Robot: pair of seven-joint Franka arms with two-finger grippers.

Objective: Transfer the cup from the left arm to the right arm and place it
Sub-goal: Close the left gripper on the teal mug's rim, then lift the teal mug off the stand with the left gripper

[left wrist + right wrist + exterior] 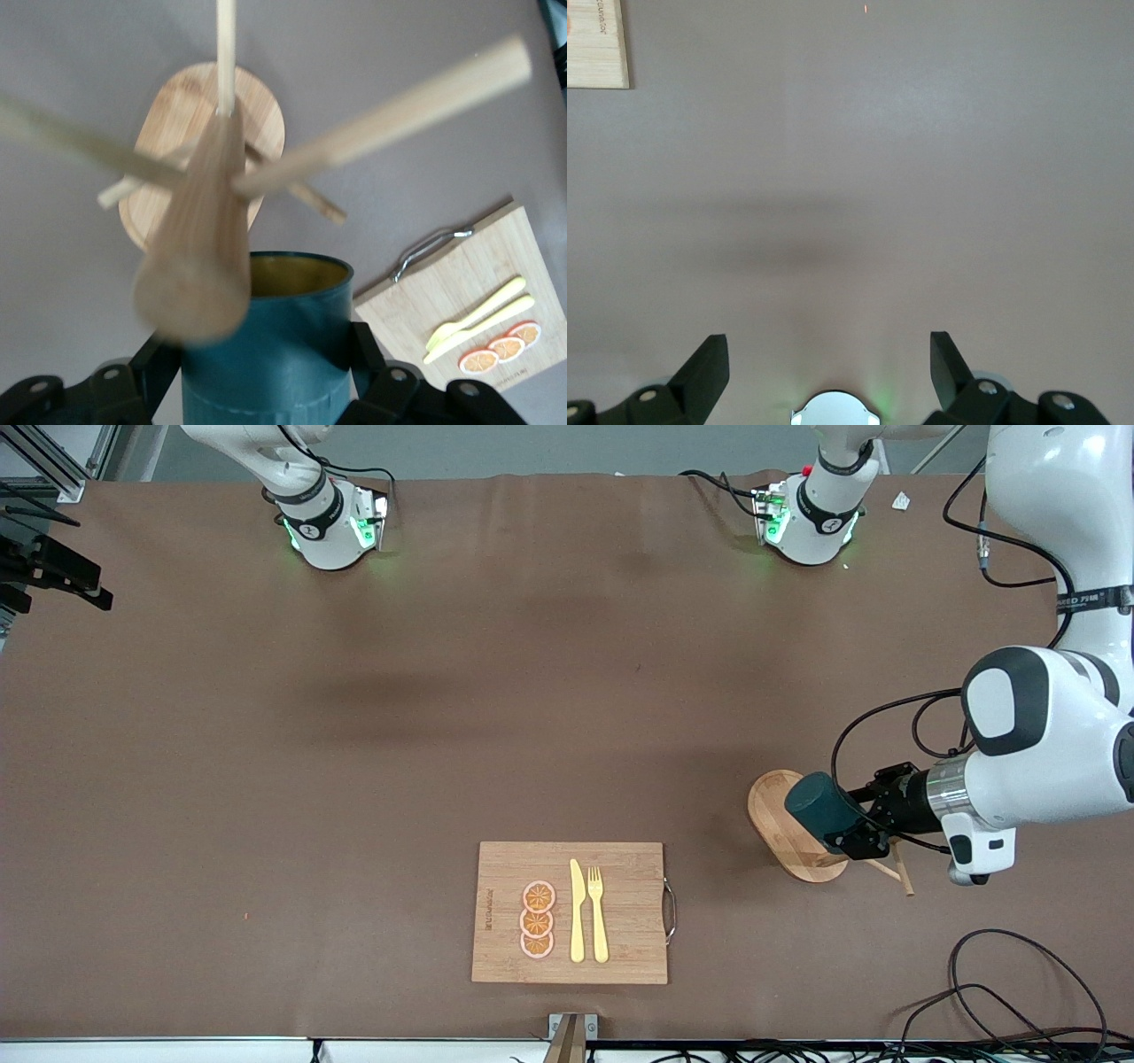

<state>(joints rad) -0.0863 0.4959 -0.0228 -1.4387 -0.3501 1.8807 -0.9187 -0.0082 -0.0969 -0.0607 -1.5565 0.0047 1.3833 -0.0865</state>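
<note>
So the left end effector [852,834] is clamped on the cup [817,804], tipped sideways over the wooden mug-tree base [780,815], while the open right end effector [830,372] waits well apart, over bare bench [354,735]

brown table cover [354,735], evenly lit; grey floor, perhaps.

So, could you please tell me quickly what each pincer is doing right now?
Left pincer: shut on the cup, over the wooden mug stand.
Right pincer: open, holding nothing, waiting above bare table.
</note>
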